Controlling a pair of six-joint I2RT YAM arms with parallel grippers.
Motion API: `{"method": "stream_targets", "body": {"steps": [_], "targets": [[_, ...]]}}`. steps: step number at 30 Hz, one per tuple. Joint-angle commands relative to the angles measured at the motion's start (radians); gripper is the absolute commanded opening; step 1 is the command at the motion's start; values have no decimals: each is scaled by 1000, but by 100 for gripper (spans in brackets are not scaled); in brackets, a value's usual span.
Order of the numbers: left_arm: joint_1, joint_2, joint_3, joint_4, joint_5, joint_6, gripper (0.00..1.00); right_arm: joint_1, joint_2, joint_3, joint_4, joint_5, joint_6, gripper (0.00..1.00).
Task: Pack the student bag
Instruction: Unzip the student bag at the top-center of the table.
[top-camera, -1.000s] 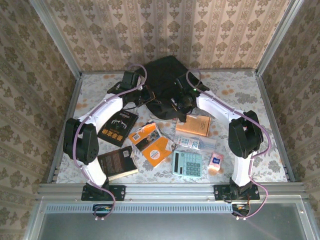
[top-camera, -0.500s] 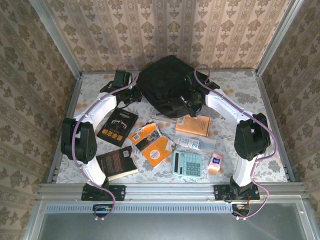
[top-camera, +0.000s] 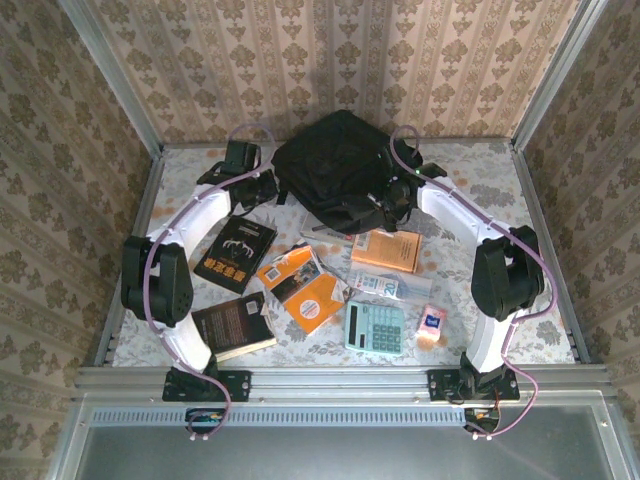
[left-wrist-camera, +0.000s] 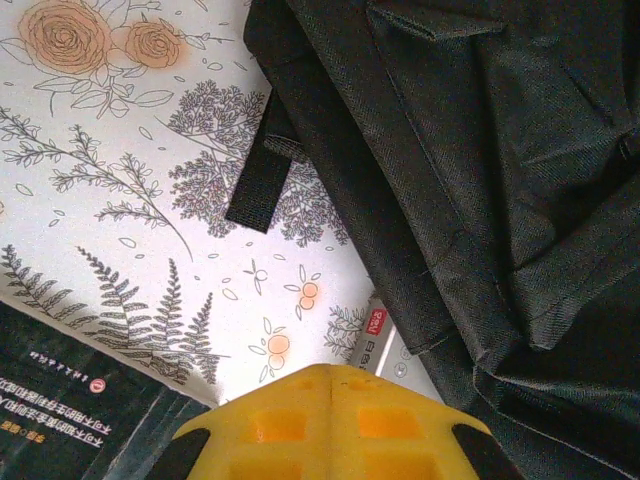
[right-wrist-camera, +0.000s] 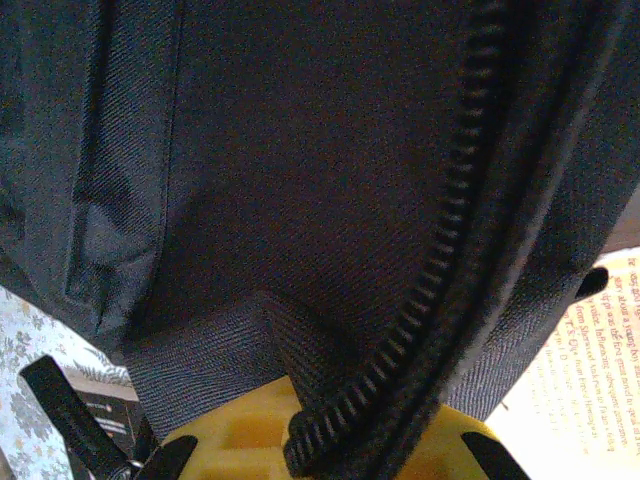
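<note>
The bag (top-camera: 335, 165) sat at the far middle of the bench (top-camera: 520, 200), a rounded black heap close to the back wall, with both arms reaching in on it from either side.

On the left, the left fingers (left-wrist-camera: 335, 405) were shut tight, yellow tips pressed together with nothing between them. They hung just beside the bag's left edge and above the flowered cloth. A loose strap (left-wrist-camera: 262, 180) trailed off the bag and lay flat on the bench. A corner of a black book (left-wrist-camera: 60, 405) showed under the wrist, and a small white label poked out from beneath the fabric.

On the right, the right fingers (right-wrist-camera: 245, 435) were clamped on the bag itself. A fold of black cloth ran down between the yellow tips, and the zipper (right-wrist-camera: 450, 250) curved right over them. A yellowish printed page (right-wrist-camera: 590, 330) showed off to the side.

Nearer the arms, the rest lay spread out. An orange book (top-camera: 305, 290) was in the middle, a dark book (top-camera: 235, 325) at the near left, an orange notebook (top-camera: 388, 250) just below the bag, and a calculator (top-camera: 376, 328) near the front edge.
</note>
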Motion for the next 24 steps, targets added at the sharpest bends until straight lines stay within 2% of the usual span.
{"method": "stream_targets", "body": {"steps": [1,5,7,9,13,18,24], "targets": [[3,-12,17,-17,28,32,0,-10,-35,-8,97,-48,-87,0],[-33,29,40,23,167,-24,0,-11,-41,-24,162,-144,-112,0],[-43,52,35,77,254,-104,19,-10,-50,-50,205,-179,-118,0],[-57,76,49,102,301,-155,30,-7,-55,-65,224,-198,-119,0],[-89,104,73,165,370,-237,44,-2,-54,-74,226,-205,-133,0],[-125,129,130,136,350,-228,61,5,-53,-79,239,-214,-134,0],[-129,203,219,85,338,-220,60,10,-52,-77,239,-207,-142,0]]}}
